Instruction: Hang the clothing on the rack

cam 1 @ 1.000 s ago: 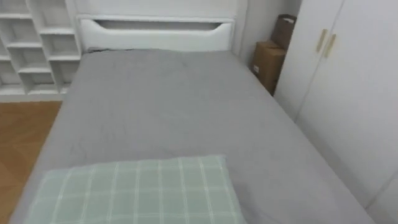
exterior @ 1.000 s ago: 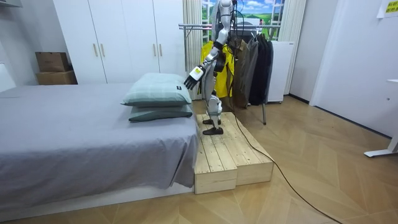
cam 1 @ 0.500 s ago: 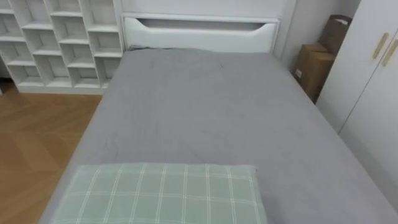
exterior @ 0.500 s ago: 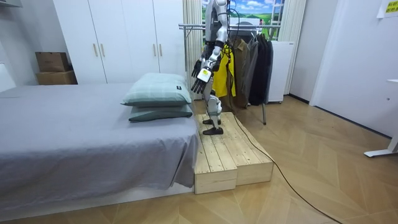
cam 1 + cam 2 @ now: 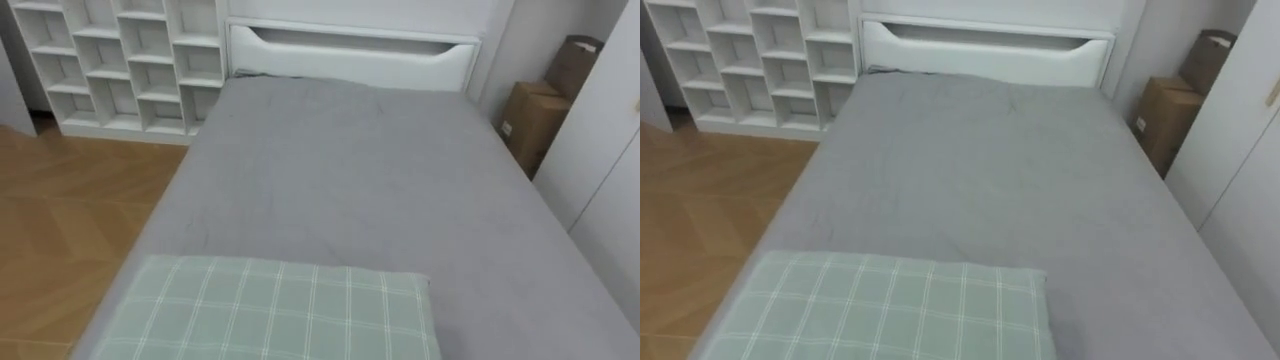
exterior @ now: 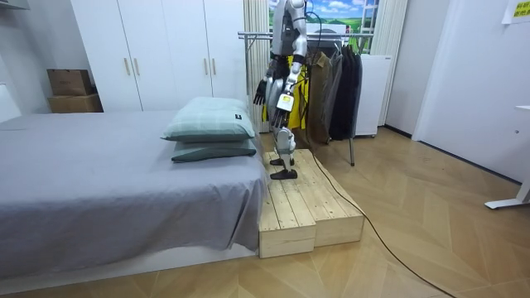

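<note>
standing on wooden platform [image 6: 300, 205] by bed [image 6: 99, 170], left hand [image 6: 281, 103], right hand [image 6: 259, 93] at waist, fingers indistinct

Below me the grey-sheeted bed [image 5: 350, 190] bore a green checked pillow [image 5: 270, 312] at my end, stacked on a darker pillow [image 6: 211, 152].

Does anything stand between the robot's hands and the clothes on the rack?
Nothing visible does. The clothes hang on the rack behind the robot; its left hand and right hand are in front, toward the bed.
</note>
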Available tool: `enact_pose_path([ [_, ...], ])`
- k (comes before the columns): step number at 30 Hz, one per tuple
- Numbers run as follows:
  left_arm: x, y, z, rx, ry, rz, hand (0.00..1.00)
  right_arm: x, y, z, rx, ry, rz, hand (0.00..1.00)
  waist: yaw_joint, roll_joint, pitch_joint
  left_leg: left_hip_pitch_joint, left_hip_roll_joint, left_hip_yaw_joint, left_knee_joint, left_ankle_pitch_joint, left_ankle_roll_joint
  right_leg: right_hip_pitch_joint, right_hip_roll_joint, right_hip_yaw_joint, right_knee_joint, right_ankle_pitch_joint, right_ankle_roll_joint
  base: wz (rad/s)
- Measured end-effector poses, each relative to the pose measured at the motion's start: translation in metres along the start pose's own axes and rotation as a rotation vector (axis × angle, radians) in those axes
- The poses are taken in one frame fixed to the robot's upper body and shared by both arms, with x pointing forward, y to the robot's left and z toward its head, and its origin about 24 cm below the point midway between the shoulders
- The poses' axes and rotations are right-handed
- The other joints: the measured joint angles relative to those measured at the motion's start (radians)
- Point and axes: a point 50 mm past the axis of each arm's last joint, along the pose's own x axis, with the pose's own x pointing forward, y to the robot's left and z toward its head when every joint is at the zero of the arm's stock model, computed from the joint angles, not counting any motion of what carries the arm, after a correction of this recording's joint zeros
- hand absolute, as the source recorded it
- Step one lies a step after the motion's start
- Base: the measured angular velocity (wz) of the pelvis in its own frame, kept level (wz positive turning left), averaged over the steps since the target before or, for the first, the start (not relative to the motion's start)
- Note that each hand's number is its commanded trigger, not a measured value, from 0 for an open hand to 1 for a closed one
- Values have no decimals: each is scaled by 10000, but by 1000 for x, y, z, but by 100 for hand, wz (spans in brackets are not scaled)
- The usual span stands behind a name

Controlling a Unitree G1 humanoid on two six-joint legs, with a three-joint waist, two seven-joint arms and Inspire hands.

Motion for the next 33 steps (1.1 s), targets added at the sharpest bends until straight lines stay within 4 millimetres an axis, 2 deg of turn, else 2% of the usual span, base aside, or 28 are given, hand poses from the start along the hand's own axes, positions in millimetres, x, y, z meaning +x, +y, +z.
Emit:
enact_pose_path([
  [5,-2,-2,-15,191,920,-213,0,-2,-7,-10,-34,345,16,0,-26,121,1,45,-6,30,-9,-1,-28,23,-6,16,-14,-27,-6,-5],
  [9,-5,-6,-25,328,1574,-749,0,-4,-10,-22,206,772,-155,0,-57,132,-3,51,-106,54,-1,48,-61,54,-93,-4,-8,-300,-59,4],
  [15,-8,-15,-29,346,2064,-1412,0,-4,-13,-26,-211,1159,-273,0,-87,238,-83,164,-142,100,-20,79,-36,177,-153,3,23,-380,-22,4],
  [22,-9,-19,-32,429,2517,-1987,0,-4,-11,-26,-1003,1345,-227,0,-281,231,-64,251,-140,69,-94,70,-32,245,-147,11,22,-384,-14,0],
  [27,-11,-27,-32,754,2765,-2566,0,-5,-11,-34,-1428,1943,-318,0,-328,294,0,496,-109,106,-321,66,-35,255,-131,220,150,-391,-6,-8],
  [33,-11,-30,-29,890,2873,-2922,0,-7,-12,-42,-1498,2504,-351,0,-337,298,-1,574,-73,271,-376,66,-35,221,-117,439,172,-423,-35,-11],
])
